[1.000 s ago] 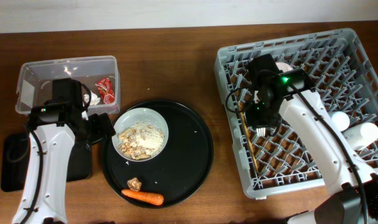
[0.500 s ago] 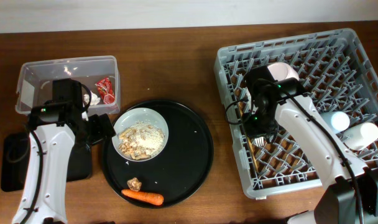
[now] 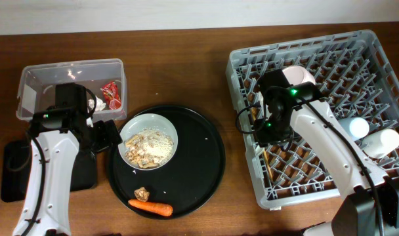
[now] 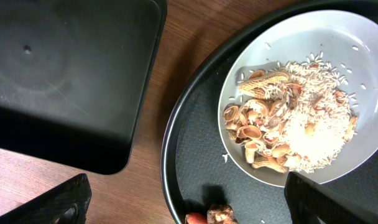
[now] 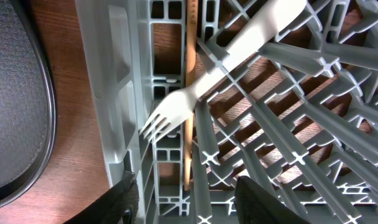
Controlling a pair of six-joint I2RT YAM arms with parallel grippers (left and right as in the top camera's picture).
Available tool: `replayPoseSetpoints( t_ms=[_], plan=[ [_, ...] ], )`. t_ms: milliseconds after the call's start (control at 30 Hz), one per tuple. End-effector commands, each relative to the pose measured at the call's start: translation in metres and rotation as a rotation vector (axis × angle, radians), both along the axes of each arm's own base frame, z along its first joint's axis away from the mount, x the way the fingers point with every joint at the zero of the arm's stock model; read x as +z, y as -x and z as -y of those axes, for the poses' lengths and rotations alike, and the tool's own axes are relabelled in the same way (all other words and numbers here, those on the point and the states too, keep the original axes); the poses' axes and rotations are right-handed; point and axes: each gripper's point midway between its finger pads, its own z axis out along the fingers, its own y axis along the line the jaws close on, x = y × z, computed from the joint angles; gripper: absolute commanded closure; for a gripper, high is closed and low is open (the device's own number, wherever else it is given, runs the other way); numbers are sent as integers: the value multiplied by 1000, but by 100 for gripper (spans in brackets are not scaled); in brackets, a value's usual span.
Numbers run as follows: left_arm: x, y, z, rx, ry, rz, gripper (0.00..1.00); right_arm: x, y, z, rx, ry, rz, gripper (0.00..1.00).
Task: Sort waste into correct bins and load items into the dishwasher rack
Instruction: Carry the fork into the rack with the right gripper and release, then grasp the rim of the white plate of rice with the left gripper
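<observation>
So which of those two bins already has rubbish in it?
The clear plastic tub, holding a red wrapper; the black rectangular tray looks bare.

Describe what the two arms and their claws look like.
Both arms share one look: the left arm and right arm have smooth white links and boxy black joint housings, each with a small green light. Thin black cables loop beside the right arm's wrist. The claw fingers are matte black.

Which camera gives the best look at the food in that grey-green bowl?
Left wrist: the food scraps sit close up, shells and rice distinct. Overhead shows them small; right wrist shows none.
</observation>
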Motion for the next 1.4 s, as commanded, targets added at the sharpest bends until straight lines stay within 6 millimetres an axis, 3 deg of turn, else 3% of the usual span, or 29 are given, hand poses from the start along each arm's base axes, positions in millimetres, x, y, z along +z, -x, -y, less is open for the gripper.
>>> replayPoseSetpoints(
  t_ms=[0, 300, 367, 467, 533, 700, 767, 833, 1067, 1200, 1367],
  plan=[
    [1, -1, 0, 12, 5, 5, 1, -3, 3, -1, 6, -2, -13, 46],
    [1, -1, 0, 12, 5, 5, 1, -3, 3, -1, 6, -4, -14, 45],
    [1, -1, 0, 12, 8, 5, 1, -3, 4, -8, 5, -46, -24, 37],
    [1, -2, 6, -1, 34, 9, 1, 5, 2, -17, -6, -101, -7, 34],
    [1, -3, 8, -10, 34, 9, 1, 22, -6, -21, -5, -129, 51, 34],
    [2, -8, 17, -41, 35, 25, 1, 94, -28, -46, 60, -286, 244, 31],
    [3, -14, 35, -100, 94, 52, 1, 119, -32, -49, 73, -310, 311, 30],
    [7, -24, 63, -178, 177, 100, 1, 129, -35, -39, 38, -279, 347, 30],
    [11, -65, 143, -383, 220, 258, 1, 131, -29, 20, -165, -212, 329, 30],
    [-16, -74, 182, -330, 272, 216, 2, 125, -19, 39, -179, -184, 282, 30],
    [-55, -79, 212, -328, 288, 154, 2, 124, -18, 43, -187, -180, 276, 30]
  ],
)
